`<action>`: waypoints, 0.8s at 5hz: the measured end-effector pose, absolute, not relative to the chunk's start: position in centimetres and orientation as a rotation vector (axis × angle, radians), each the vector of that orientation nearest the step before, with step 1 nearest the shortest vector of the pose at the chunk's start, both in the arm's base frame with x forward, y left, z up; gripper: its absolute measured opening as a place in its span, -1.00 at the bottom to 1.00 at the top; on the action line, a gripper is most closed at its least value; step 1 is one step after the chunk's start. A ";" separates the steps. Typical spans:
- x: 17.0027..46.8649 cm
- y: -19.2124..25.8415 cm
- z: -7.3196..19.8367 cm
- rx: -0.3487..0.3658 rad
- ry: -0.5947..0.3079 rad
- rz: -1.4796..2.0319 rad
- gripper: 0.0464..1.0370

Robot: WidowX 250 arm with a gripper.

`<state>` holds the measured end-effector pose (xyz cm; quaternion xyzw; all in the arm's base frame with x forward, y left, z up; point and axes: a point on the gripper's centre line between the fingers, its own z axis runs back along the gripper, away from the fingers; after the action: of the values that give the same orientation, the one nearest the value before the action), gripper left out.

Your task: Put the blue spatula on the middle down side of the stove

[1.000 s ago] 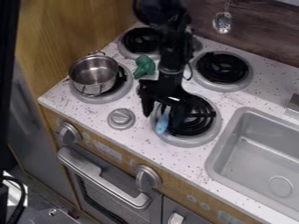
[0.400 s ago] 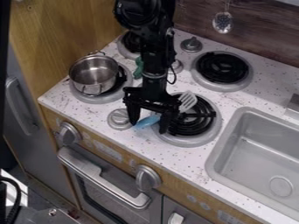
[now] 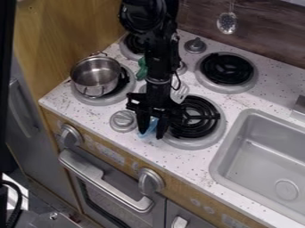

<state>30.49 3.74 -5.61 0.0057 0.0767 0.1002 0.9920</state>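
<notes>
Above the front middle of the white speckled stove top (image 3: 65, 96), between the front knob and the front right burner, the black gripper (image 3: 152, 132) points down. Its fingers have closed in on the light blue handle of the spatula (image 3: 149, 127), one on each side. The spatula's pale slotted head (image 3: 180, 92) shows up and to the right, behind the gripper, near the burner's back edge. The middle of the spatula is hidden by the gripper.
The front knob (image 3: 123, 120) is just left of the gripper, and the front right burner (image 3: 199, 116) just right. A metal pot (image 3: 96, 75) sits on the left burner. A green object (image 3: 142, 69) is partly behind the arm. The sink (image 3: 262, 153) is at right.
The gripper first moved left off the burner with its fingers apart around the handle; now they are closer together. The spatula has shifted left and turned, its head now farther back.
</notes>
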 end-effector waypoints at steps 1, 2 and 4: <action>30.2 4.1 -6.2 0.043 0.184 0.179 0.59; 30.4 4.4 -6.2 0.061 0.181 0.163 0.94; 31.0 6.3 -5.8 0.112 0.180 0.153 0.92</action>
<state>30.97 6.30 -5.84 0.0558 0.0897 0.0762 0.9915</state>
